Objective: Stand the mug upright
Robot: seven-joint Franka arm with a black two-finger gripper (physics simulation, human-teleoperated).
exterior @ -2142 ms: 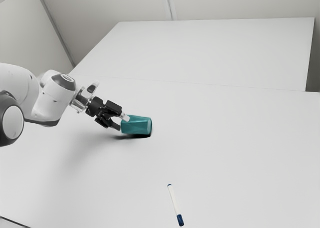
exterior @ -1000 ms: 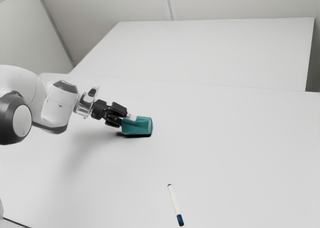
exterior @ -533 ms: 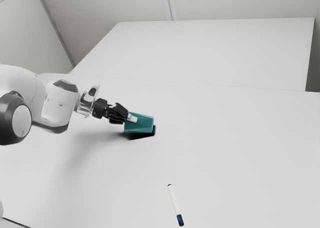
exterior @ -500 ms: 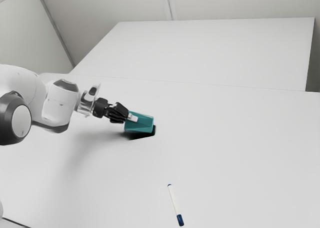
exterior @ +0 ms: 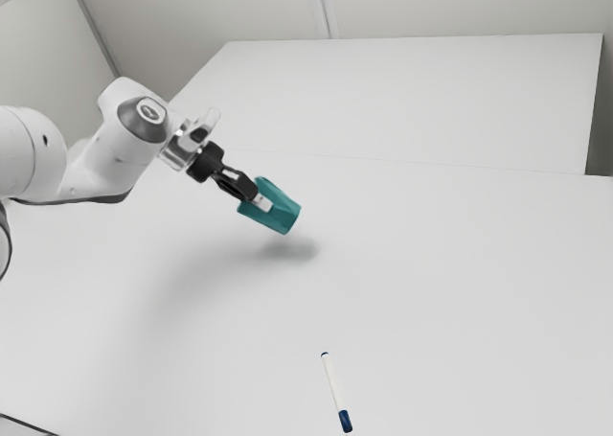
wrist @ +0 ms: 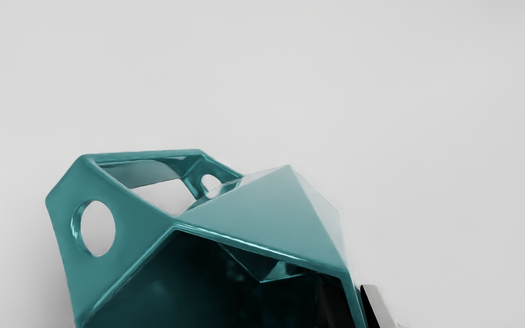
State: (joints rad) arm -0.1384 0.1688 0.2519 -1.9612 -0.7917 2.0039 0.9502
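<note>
The gripper (exterior: 261, 202) is clamping the wall of the mug (exterior: 282, 216), one finger sitting inside the rim and the other outside. The mug is hanging tilted above the table (exterior: 431, 283), its open end facing the gripper. The white-and-blue marker (exterior: 333, 386) is lying on the table, well apart from the mug.

A white marker (exterior: 334, 385) with a blue cap lies on the near part of the white table (exterior: 479, 283); pale walls (exterior: 192, 24) stand at the far side.
</note>
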